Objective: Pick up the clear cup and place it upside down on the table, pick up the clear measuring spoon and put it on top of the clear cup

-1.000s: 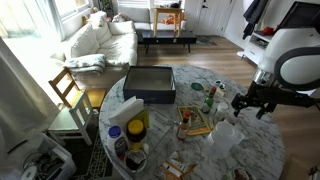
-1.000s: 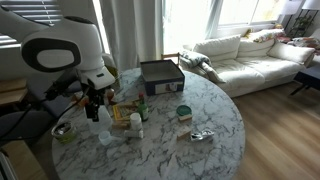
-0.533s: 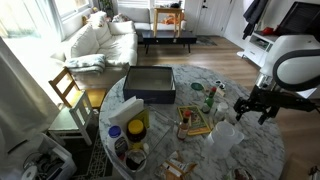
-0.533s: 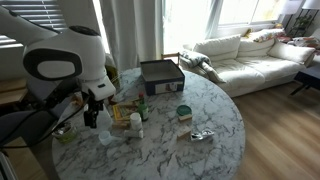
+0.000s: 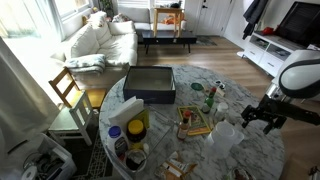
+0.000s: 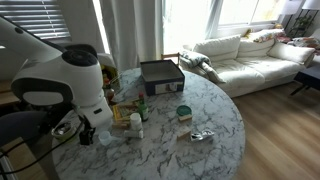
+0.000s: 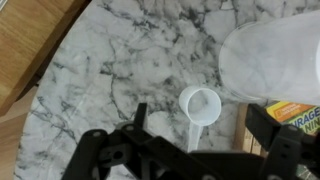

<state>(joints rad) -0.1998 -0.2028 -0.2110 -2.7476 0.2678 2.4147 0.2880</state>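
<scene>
Gripper (image 7: 198, 130) is open: fingers spread wide, nothing between them.
- Wrist view: it hangs above the table (image 7: 120, 60) with the clear measuring spoon (image 7: 200, 103) lying flat on the marble between the finger lines. The spoon's round bowl faces the camera and its handle runs back toward the gripper body. No contact with the spoon that I can see.
- Clear cup (image 7: 270, 55) stands on the table just beside the spoon bowl, off to the side of one finger and outside the jaws. Can't tell from these views which end is up.
- A yellow printed box (image 7: 296, 115) sits next to the cup, at the frame edge.
- Exterior view: gripper (image 5: 262, 118) is at the table's edge, with the clear cup (image 5: 228, 135) near it on the marble. The green bottle (image 5: 210, 98) and the dark flat box (image 5: 150, 83) are further in.
- In an exterior view the arm's body blocks the left part of the table. The gripper (image 6: 88, 132) is just visible, low over the table (image 6: 215, 110).
</scene>
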